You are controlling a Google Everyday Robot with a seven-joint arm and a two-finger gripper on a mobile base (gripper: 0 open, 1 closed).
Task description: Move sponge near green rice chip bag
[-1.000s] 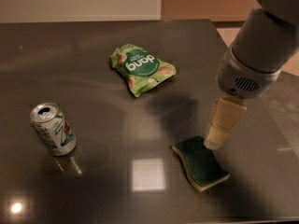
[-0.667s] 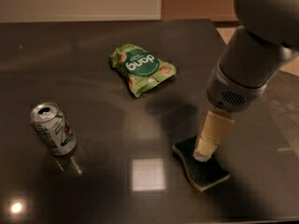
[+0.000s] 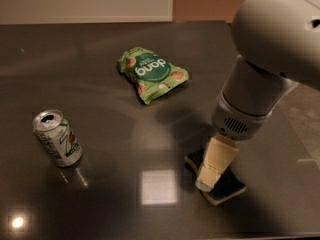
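The sponge (image 3: 229, 185), dark green on top with a pale yellow edge, lies flat on the dark table (image 3: 100, 49) at the front right. My gripper (image 3: 209, 180) hangs from the large white arm and is just above the middle of the sponge, hiding much of it. The green rice chip bag (image 3: 152, 74), light green with a dark oval and white "dang" lettering, lies further back and to the left, well apart from the sponge.
A white-and-green soda can (image 3: 56, 138) stands upright at the front left. The table's right edge (image 3: 295, 129) runs just beside the arm, with floor beyond it. A bright light reflection sits on the tabletop left of the sponge.
The arm has swung left and lowered. The gripper has gone from the sponge's far right edge to its middle. The sponge, bag and can have not moved.
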